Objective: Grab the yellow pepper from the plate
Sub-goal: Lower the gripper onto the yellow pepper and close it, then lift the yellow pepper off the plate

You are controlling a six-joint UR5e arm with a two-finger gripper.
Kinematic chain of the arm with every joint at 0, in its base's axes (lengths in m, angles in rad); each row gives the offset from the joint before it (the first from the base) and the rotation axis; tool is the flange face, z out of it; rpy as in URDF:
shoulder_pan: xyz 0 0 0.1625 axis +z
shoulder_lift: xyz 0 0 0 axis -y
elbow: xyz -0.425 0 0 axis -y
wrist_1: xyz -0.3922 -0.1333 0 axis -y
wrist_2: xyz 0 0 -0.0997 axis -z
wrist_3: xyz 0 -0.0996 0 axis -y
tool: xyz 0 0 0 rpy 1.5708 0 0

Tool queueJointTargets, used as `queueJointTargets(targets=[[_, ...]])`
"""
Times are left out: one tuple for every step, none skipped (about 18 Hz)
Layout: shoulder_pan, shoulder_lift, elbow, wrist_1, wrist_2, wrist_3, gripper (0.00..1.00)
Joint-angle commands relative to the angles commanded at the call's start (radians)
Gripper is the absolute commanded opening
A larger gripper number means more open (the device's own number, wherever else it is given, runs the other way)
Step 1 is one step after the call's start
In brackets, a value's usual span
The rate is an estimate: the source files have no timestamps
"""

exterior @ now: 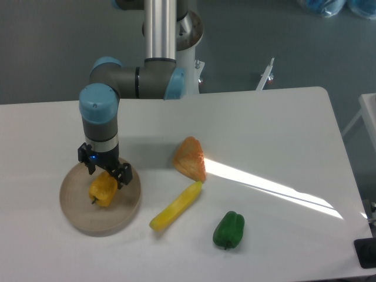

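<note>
Four pieces of play food lie on my white table [264, 129], and only one is mine to take. Nearest the camera sits the glossy green bell pepper [228, 229], then the long slim yellow vegetable [175, 206], both well apart from my work. A little farther back and to the side is the round, flat beige plate with a low rim [79, 220], and on it rests the small blocky yellow-orange bell pepper [103, 189], lying tilted with its short dark stem toward the near edge. My black two-finger gripper [104, 170] hangs over the far end of that pepper, fingers spread apart, one to each side of it; from this angle I cannot tell whether either finger touches the skin. Beyond, the orange wedge-shaped piece [190, 158] sits in the middle of the table, clear of me.

I judge the step in hand to be the last of the descent before closing. To do it well, I should centre myself over the pepper's broadest part, not just its far end, so the lobed sides seat squarely between my fingers. I want to go low enough to grip below the widest bulge, yet stop short of the plate. Closing gently matters: the rounded, slick-looking body could squirt out sideways or roll on the plate if one finger arrives first.
</note>
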Motion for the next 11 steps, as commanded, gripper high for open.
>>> queueJointTargets(targets=[[0.001, -0.002, 0.000, 0.000, 0.000, 0.000, 1.00], [0.002, -0.005, 0.003, 0.000, 0.000, 0.000, 1.00], [0.000, -0.006, 0.006, 0.000, 0.002, 0.000, 0.94], [0.000, -0.008, 0.006, 0.002, 0.002, -0.002, 0.83], [0.000, -0.008, 0.006, 0.003, 0.002, 0.000, 0.76], [0.000, -0.008, 0.006, 0.003, 0.000, 0.000, 0.70], [0.000, -0.008, 0.006, 0.003, 0.000, 0.000, 0.66], [0.000, -0.008, 0.006, 0.003, 0.000, 0.000, 0.63], [0.000, -0.008, 0.006, 0.003, 0.000, 0.000, 0.61], [0.000, -0.008, 0.005, 0.003, 0.000, 0.002, 0.58], [0.000, -0.008, 0.005, 0.003, 0.000, 0.002, 0.53]])
